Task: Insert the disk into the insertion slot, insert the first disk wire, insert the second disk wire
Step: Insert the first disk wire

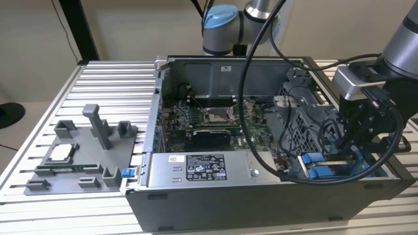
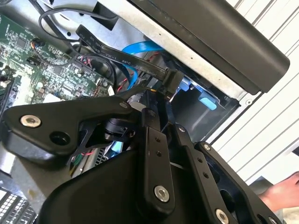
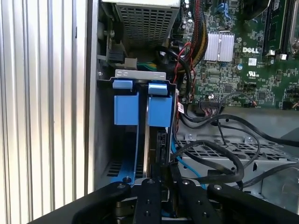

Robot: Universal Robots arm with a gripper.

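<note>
The open computer case (image 1: 261, 205) sits on the slatted table (image 1: 111, 83), with a parts tray (image 1: 72, 161) beside it at the exterior view's left. Inside, the power-supply box (image 1: 202, 169) lies along the near wall and the motherboard (image 1: 209, 122) behind it. The insertion slot (image 1: 313, 165) is in the near corner at the exterior view's right, under the gripper (image 1: 345, 147).

From here I see a ribbed aluminium worktop (image 1: 104, 78) spreading out around the hand (image 1: 345, 147). Well beyond the hand stands a plain beige wall (image 1: 144, 24) in soft, even light. Far from the hand, toward the exterior view's left, a black upright post (image 1: 78, 29) rises, and a dark round base (image 1: 8, 115) sits on the pale floor (image 1: 26, 142).
</note>
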